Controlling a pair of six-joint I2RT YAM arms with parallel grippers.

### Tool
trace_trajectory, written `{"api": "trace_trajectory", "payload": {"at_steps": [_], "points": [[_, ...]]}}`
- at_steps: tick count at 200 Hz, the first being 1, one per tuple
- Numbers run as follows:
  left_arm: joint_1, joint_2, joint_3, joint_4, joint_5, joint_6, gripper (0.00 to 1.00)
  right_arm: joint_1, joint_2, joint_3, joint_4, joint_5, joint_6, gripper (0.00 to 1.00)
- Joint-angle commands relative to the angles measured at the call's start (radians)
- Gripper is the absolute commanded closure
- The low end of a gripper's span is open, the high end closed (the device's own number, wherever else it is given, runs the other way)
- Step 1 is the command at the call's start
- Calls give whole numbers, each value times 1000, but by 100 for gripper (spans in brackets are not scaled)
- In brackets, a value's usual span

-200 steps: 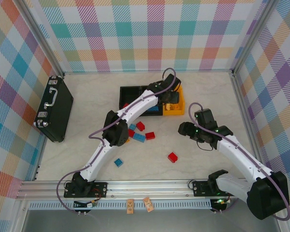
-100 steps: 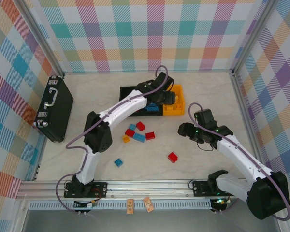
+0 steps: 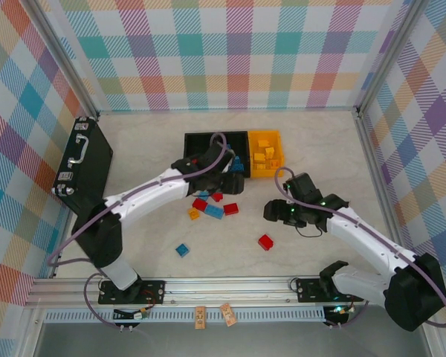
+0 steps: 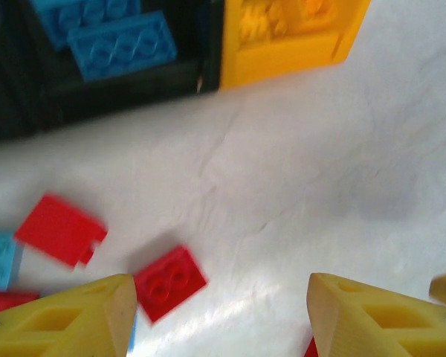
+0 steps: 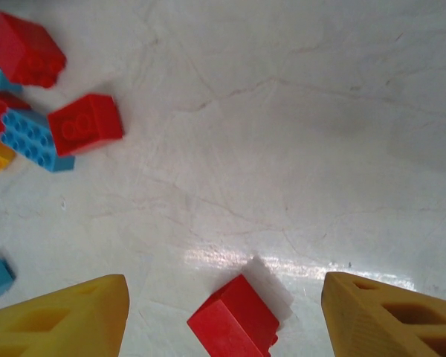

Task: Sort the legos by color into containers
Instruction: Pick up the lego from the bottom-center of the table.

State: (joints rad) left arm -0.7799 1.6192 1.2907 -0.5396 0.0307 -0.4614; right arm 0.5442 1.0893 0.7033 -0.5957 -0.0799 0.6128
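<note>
Currently right gripper and left gripper both gape empty; small red studded plastic brick lies skewed beneath the right one, so closing could squirt it sideways.

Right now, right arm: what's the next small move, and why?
Probably lower the right gripper straight onto the lone red brick and close. In the right wrist view the brick lies between the two open, empty fingers, with bare table around it, so nothing else should get caught.
</note>
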Motion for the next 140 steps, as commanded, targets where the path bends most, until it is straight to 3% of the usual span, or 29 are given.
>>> {"api": "trace_trajectory", "payload": {"at_steps": [1,58,110,140], "points": [[10,-128,-128,30,44,-43,38,46,29,3,-28,29,-17,31],[10,-361,-412,16,30,-150,37,169,136,-11,-16,49,9,31],[9,-433,-484,-26,1,-164,37,281,240,4,-27,82,56,34],[9,-429,-502,-9,4,-172,37,350,302,48,-87,166,87,43]]}}
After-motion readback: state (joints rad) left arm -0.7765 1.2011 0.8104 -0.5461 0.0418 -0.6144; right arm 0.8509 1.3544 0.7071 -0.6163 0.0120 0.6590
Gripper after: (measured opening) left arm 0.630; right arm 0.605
